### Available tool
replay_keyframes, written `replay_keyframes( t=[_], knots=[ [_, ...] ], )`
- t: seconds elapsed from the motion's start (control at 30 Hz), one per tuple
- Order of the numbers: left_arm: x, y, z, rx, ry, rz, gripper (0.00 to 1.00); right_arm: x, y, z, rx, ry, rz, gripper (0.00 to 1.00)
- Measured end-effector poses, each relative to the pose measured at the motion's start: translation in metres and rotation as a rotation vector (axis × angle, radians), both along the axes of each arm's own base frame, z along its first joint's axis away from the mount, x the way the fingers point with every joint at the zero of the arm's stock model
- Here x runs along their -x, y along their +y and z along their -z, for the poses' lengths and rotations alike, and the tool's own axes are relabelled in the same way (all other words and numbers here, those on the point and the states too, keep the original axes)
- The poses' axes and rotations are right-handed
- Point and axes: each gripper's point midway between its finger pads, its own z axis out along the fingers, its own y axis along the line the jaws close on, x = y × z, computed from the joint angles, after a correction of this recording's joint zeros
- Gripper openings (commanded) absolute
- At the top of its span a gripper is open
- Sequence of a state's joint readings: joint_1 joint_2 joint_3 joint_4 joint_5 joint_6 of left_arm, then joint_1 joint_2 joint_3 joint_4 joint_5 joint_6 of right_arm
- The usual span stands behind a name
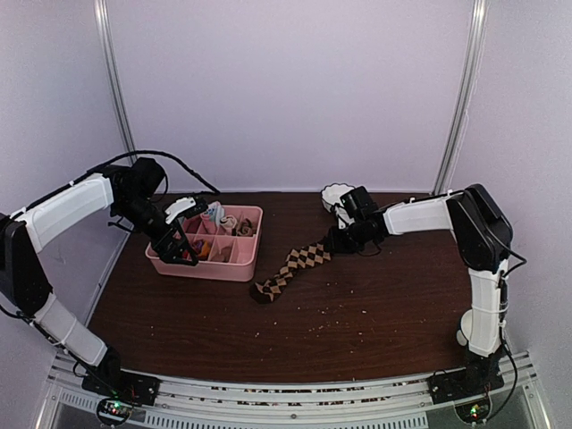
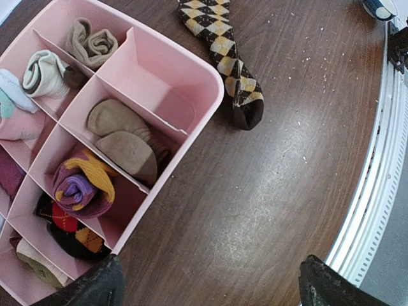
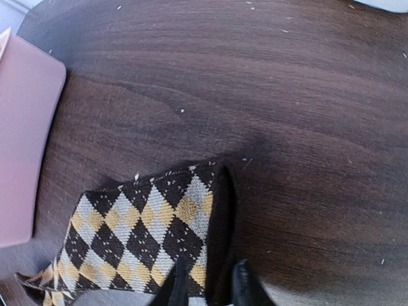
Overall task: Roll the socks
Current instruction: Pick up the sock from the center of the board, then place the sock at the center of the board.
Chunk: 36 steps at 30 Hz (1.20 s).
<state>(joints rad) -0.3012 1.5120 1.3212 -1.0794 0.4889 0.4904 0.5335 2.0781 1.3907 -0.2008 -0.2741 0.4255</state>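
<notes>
A dark brown sock with tan argyle diamonds (image 1: 295, 266) lies stretched flat on the brown table, just right of the pink tray. My right gripper (image 1: 342, 234) is at its upper end. In the right wrist view the two fingertips (image 3: 207, 287) are closing around the dark cuff of the argyle sock (image 3: 140, 229). My left gripper (image 1: 179, 246) hangs over the tray's left end. It stands wide open (image 2: 213, 280) and holds nothing; the argyle sock's toe (image 2: 245, 105) lies well ahead of it.
The pink divided tray (image 1: 214, 268) holds several rolled sock bundles, and two flat tan pieces (image 2: 121, 137) lie in one compartment. A white scalloped dish (image 1: 335, 192) sits at the back by the right gripper. A metal rail (image 2: 376, 166) runs along the table's near edge.
</notes>
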Motion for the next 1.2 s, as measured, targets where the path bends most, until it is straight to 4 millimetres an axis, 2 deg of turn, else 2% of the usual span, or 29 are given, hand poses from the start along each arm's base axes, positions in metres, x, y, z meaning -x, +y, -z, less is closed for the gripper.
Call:
replay_keyframes(
  t=[0.07,0.1,0.27,0.43,0.5,0.53,0.77,0.87,0.97,1.07,1.13,1.2],
  knots=[
    [0.000,0.000,0.000,-0.001,-0.001,0.000,0.98,0.001,0.002,0.001,-0.008,0.007,-0.009,0.08],
    [0.000,0.000,0.000,-0.002,-0.001,-0.001,0.98,0.002,0.003,0.001,-0.013,0.011,-0.011,0.00],
    [-0.001,0.002,0.001,-0.013,-0.004,-0.005,0.98,0.001,0.009,-0.002,-0.039,0.020,-0.023,0.00],
    [0.001,0.003,0.002,-0.020,0.007,-0.006,0.98,0.002,0.005,-0.018,-0.013,-0.010,-0.047,0.00],
    [0.003,0.004,0.002,-0.024,0.014,-0.006,0.98,0.004,0.000,-0.037,0.015,-0.033,-0.066,0.00],
    [0.003,0.004,0.003,-0.025,0.015,-0.006,0.98,0.003,-0.003,-0.053,0.026,-0.057,-0.078,0.00],
    [0.000,0.004,-0.003,-0.022,0.000,-0.007,0.98,-0.008,-0.031,-0.206,0.119,-0.349,-0.131,0.00],
    [-0.001,0.003,-0.008,-0.020,-0.007,-0.007,0.98,-0.008,-0.044,-0.245,0.189,-0.431,-0.133,0.00],
    [-0.002,0.003,-0.012,-0.020,-0.011,-0.008,0.98,-0.007,-0.053,-0.264,0.258,-0.468,-0.146,0.00],
    [-0.004,0.004,-0.013,-0.024,-0.016,-0.010,0.98,-0.001,-0.053,-0.269,0.326,-0.484,-0.184,0.00],
    [-0.003,0.004,-0.013,-0.028,-0.016,-0.011,0.98,0.008,-0.045,-0.263,0.362,-0.485,-0.230,0.00],
    [-0.003,0.005,-0.012,-0.032,-0.016,-0.013,0.98,0.023,-0.027,-0.245,0.391,-0.467,-0.300,0.00]
  ],
)
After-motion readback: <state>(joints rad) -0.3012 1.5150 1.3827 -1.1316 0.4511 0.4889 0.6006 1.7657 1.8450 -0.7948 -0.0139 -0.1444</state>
